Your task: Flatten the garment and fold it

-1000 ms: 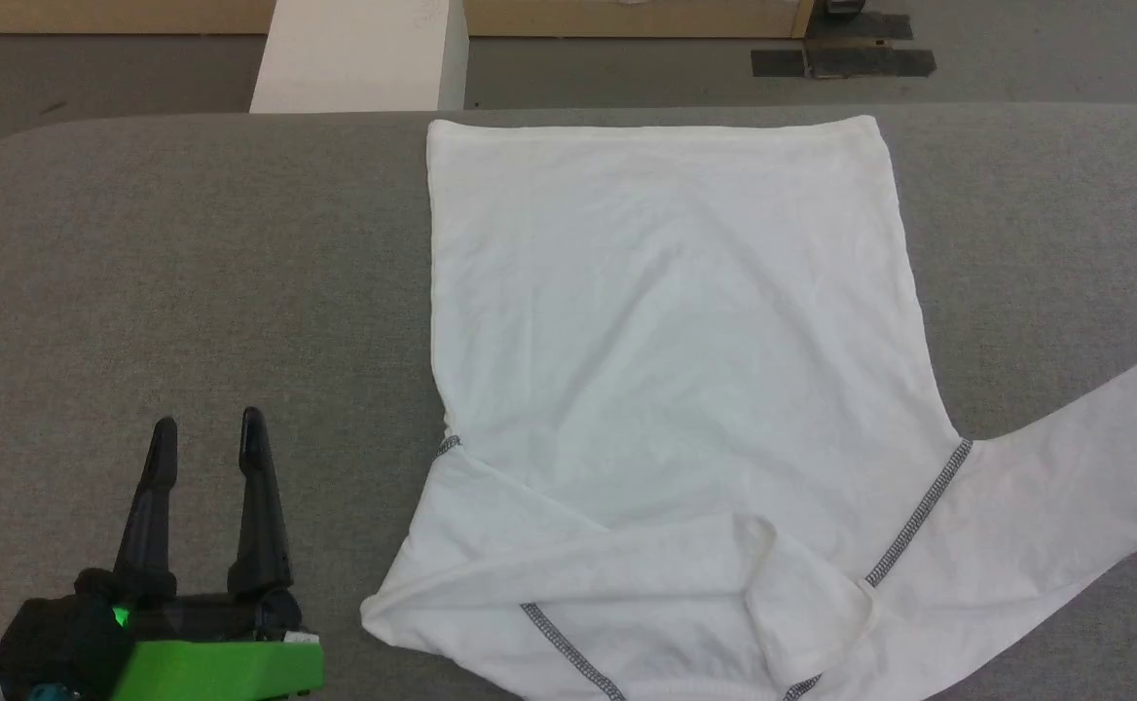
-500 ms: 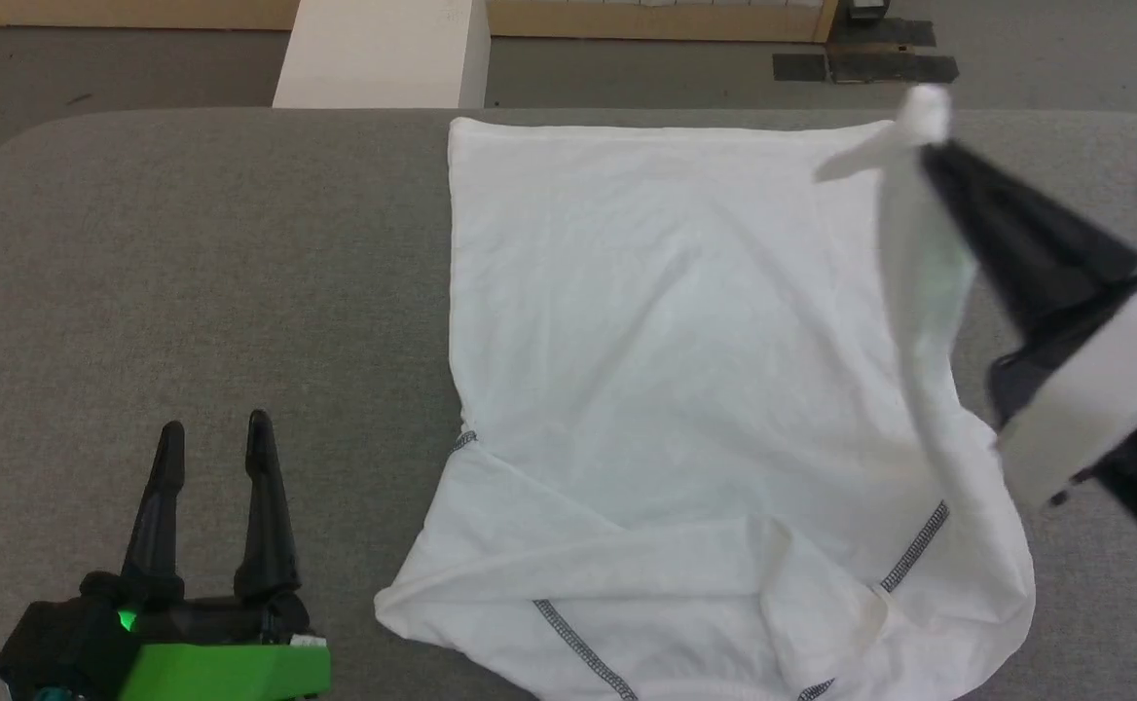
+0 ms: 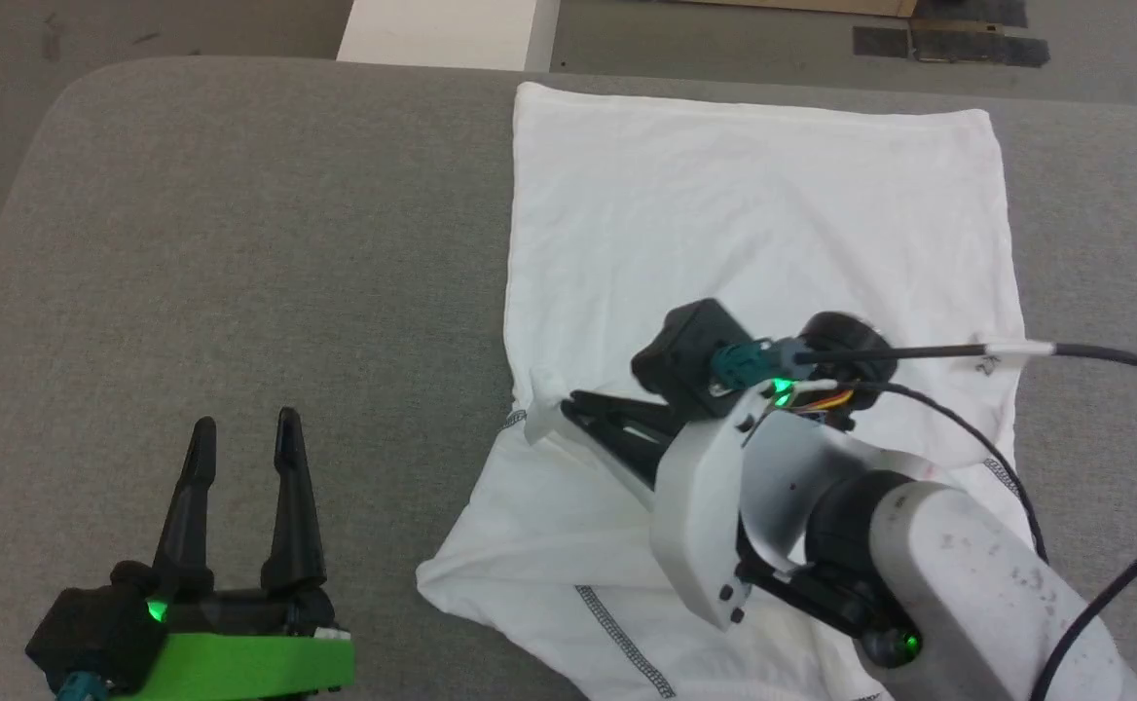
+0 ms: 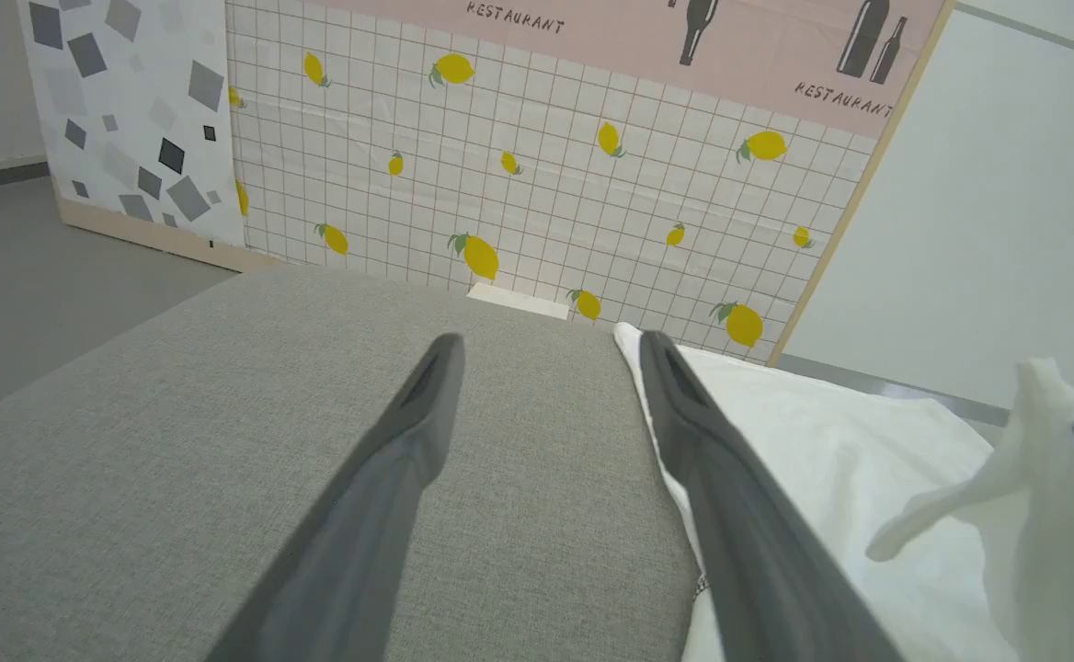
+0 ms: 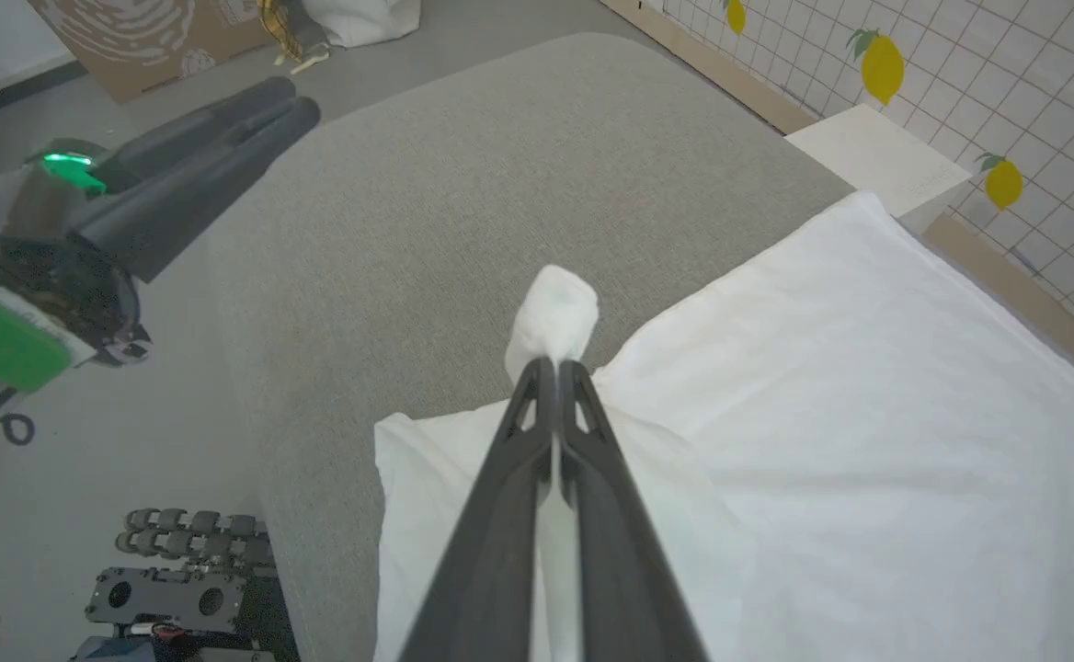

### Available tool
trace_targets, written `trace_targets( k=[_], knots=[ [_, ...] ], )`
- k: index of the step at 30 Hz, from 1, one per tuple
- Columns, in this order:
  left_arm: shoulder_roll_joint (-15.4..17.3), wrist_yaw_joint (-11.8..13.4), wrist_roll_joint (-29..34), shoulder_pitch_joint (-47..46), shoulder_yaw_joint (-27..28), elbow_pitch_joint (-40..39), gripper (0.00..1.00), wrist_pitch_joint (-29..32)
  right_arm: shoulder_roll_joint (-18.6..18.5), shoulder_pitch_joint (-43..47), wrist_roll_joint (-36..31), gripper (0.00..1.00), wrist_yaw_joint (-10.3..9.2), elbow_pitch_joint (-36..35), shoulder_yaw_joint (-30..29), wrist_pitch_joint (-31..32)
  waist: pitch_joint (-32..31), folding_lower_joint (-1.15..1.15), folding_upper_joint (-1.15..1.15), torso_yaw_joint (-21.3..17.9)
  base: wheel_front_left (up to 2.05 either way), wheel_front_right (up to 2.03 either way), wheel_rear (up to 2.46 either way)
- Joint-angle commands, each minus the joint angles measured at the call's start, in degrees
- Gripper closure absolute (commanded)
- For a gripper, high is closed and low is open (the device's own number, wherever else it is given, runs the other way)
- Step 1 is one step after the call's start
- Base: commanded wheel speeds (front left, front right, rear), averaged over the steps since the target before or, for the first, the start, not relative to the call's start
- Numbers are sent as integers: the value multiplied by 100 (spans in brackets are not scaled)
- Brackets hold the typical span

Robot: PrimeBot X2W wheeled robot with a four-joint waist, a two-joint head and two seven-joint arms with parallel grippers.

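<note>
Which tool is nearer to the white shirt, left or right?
Right. The right tool is shut on a bunch of the white shirt's fabric, above its left edge. The left tool stands open over the grey table, apart from the shirt, to its left.

The head view looks steeply down from above onto the grey worktop (image 3: 238, 195). The left wrist view sits low, facing along the left gripper (image 4: 551, 340) across the worktop toward a lemon-print wall (image 4: 546, 184). The right wrist view looks closely down the right gripper (image 5: 557, 366). All three share the garment (image 3: 753, 214).
</note>
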Motion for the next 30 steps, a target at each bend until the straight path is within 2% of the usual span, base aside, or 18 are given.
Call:
trace_targets(
  k=[1,12,13,14,15,18,21,25,30],
  knots=[
    [-22,-24,-70,-146,-26,46,0,-63,19,-111,0,100,-8,210,134,-168,121,0,0,198,0,0,0],
    [-35,-63,-162,-384,-150,346,0,-153,299,-371,-156,99,-8,2216,761,-1344,271,0,0,631,0,0,0],
    [-36,-63,-165,-396,-162,367,0,-158,346,-408,-170,72,-8,2376,760,-1478,269,0,0,644,0,0,0],
    [-37,-64,-166,-407,-176,387,0,-163,388,-451,-202,27,-8,2520,750,-1632,265,0,0,652,0,0,0],
    [-38,-67,-163,-417,-192,403,0,-166,417,-476,-223,0,-8,2632,742,-1726,259,0,0,653,0,0,0],
    [-29,-74,-140,-438,-224,447,0,-173,496,-553,-128,0,-8,2828,750,-1900,204,0,0,599,0,0,0],
    [8,-79,-107,-443,-245,464,0,-173,442,-607,18,0,-8,2734,601,-1981,134,0,0,503,0,0,0],
    [78,-63,-85,-422,-245,425,0,-125,94,-442,94,0,-8,2117,-305,-2046,38,0,0,275,0,0,0],
    [157,-42,-69,-379,-232,334,0,-58,-195,72,-307,0,-8,1234,-1698,-2091,5,0,0,39,0,0,0]
  ],
)
